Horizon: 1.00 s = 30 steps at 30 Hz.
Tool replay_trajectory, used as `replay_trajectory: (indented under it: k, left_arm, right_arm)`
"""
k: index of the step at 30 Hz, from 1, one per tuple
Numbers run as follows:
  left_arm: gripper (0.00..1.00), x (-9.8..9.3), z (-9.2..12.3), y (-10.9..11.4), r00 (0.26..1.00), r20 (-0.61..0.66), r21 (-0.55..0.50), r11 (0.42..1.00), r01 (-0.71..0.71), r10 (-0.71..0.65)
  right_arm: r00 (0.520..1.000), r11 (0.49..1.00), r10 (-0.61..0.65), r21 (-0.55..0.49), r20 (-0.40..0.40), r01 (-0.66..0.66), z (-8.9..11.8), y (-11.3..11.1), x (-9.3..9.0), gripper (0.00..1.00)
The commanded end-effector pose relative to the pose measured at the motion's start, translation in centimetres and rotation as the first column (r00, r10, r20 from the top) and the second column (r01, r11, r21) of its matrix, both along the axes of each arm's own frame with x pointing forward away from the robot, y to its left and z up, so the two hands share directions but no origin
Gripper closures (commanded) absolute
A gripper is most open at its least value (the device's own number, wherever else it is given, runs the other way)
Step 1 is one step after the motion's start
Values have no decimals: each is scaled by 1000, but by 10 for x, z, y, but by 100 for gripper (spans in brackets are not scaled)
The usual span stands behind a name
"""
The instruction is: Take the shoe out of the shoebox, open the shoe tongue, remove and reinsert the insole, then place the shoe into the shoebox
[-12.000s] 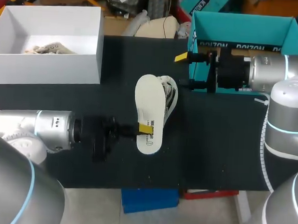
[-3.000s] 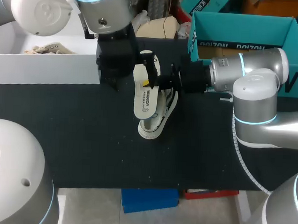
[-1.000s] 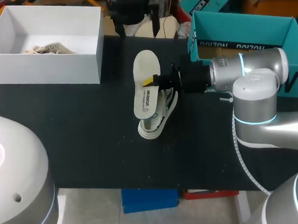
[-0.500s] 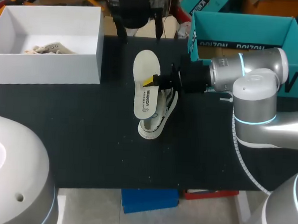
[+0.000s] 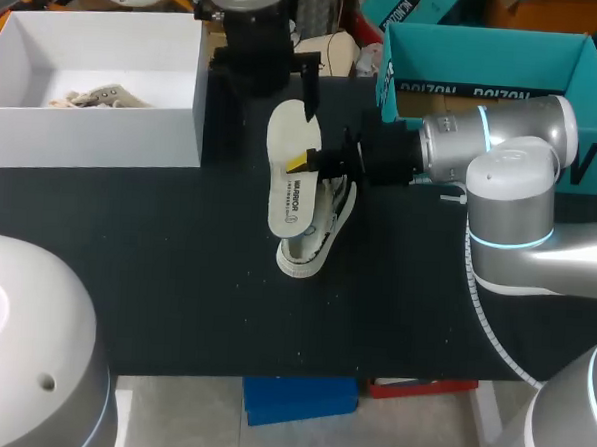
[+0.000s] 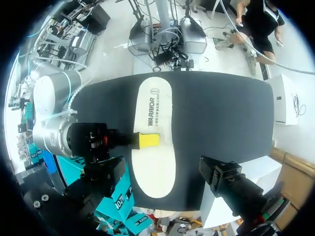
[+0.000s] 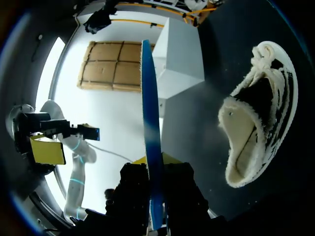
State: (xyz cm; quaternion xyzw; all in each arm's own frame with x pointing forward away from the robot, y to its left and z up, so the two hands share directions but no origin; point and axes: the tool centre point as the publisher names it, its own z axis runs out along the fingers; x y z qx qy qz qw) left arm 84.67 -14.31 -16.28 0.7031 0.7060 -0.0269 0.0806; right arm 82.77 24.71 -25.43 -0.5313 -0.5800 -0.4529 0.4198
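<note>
A white insole [image 5: 289,168] hangs flat over the black table, and my right gripper [image 5: 300,164] is shut on its middle. In the right wrist view the insole [image 7: 150,113] runs out ahead between the right gripper's [image 7: 155,191] jaws, showing its blue underside. The white shoe [image 5: 320,235] with black pattern stands on its sole just under the insole, mouth open in the right wrist view [image 7: 256,118]. My left gripper [image 5: 264,87] hovers open above the insole's far end, holding nothing. From the left wrist the insole [image 6: 152,147] lies straight below.
A white shoebox [image 5: 93,133] with another shoe inside stands at the back left. A teal box [image 5: 488,53] stands at the back right, behind my right arm. The black table [image 5: 175,277] runs to its front edge near me.
My left arm has gone back and up from nearer the front of the table towards the insole's far end. The right gripper has come across and down and taken the insole from the left one; the shoe has stayed put.
</note>
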Motion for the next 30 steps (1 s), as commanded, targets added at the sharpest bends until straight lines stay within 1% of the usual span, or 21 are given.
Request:
replay_trajectory:
  k: [1, 12, 14, 16, 18, 19, 21, 23, 25, 27, 30]
  left_arm:
    - [0, -23, -6, 8, 998, 55, -10, 1000, -4, 4]
    - [0, -57, -10, 10, 996, 75, -7, 999, 51, -50]
    - [0, -63, -8, 9, 995, 55, -52, 995, 89, -86]
    - [0, -66, -5, 10, 991, 65, -78, 989, 126, -121]
    - [0, -69, -2, 12, 989, 22, -188, 971, 149, -147]
    - [0, -71, -1, 13, 986, 11, -235, 958, 165, -167]
    - [0, -76, 2, 15, 974, -11, -362, 909, 208, -227]
    - [0, -79, 3, 18, 966, -12, -453, 863, 223, -257]
    - [0, -80, 5, 21, 962, -23, -562, 799, 214, -274]
    - [0, -80, 7, 23, 955, -14, -629, 745, 222, -296]
    - [0, -81, 14, 29, 942, 23, -738, 630, 242, -335]
  right_arm:
    - [1000, 1000, -2, -1, 0, 2, -1, 1, 0, 100]
    - [1000, 1000, -2, -1, 0, 2, -1, 1, 0, 100]
    - [1000, 1000, -2, -1, 0, 2, -1, 1, 0, 100]
    - [1000, 1000, -2, -1, 0, 2, -1, 1, 0, 100]
    - [1000, 1000, -2, -1, 0, 2, -1, 1, 0, 100]
    - [1000, 1000, -2, -1, 0, 2, -1, 1, 0, 100]
    - [1000, 1000, -2, -1, 0, 2, -1, 1, 0, 100]
    - [1000, 1000, -2, -1, 0, 2, -1, 1, 0, 100]
    - [1000, 1000, -2, -1, 0, 2, -1, 1, 0, 100]
    - [1000, 1000, -2, -1, 0, 2, -1, 1, 0, 100]
    - [1000, 1000, -2, -1, 0, 2, -1, 1, 0, 100]
